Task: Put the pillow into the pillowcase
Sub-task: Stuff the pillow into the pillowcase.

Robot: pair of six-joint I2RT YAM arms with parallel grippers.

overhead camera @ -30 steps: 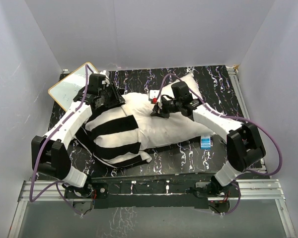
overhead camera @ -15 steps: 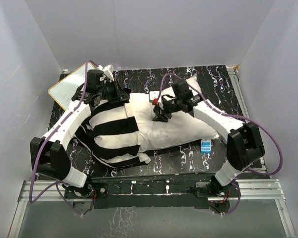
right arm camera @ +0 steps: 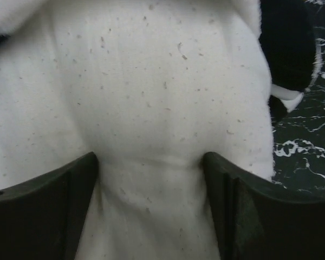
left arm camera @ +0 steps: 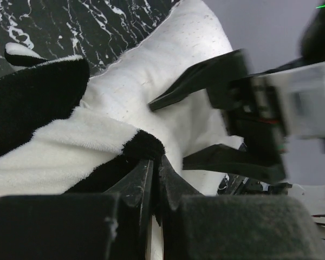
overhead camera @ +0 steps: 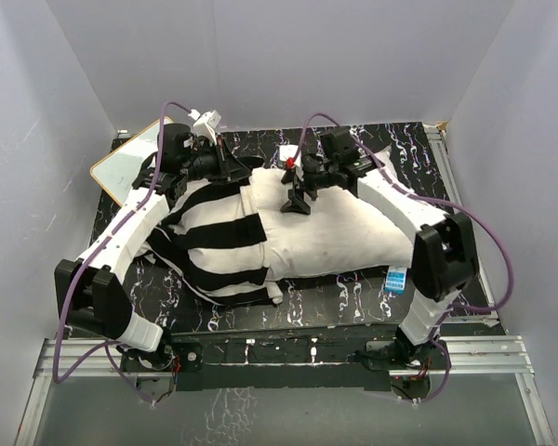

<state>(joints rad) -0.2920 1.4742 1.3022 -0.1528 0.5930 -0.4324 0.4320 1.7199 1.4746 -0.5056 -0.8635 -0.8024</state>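
The plain white pillow (overhead camera: 344, 228) lies across the middle of the table, its left part inside the black-and-white striped pillowcase (overhead camera: 214, 237). My left gripper (overhead camera: 231, 170) is shut on the pillowcase's black rim (left arm camera: 146, 145) at the pillow's far edge. My right gripper (overhead camera: 298, 200) stands open on top of the pillow, its two fingers (right arm camera: 54, 208) pressed into the white fabric (right arm camera: 151, 81) with a wide gap between them. In the left wrist view the right gripper (left arm camera: 168, 131) shows just beyond the rim. A black piece of pillowcase (right arm camera: 284, 49) shows at the right wrist view's upper right.
A small whiteboard (overhead camera: 130, 160) lies at the far left corner, behind the left arm. A little blue-and-white box (overhead camera: 396, 279) sits by the right arm's elbow. Pale walls close in the black marbled table (overhead camera: 418, 149) on three sides.
The right gripper has opened, letting go of the pillow, and moved slightly away. The left gripper closed on the pillowcase rim and drew it rightward over the pillow.
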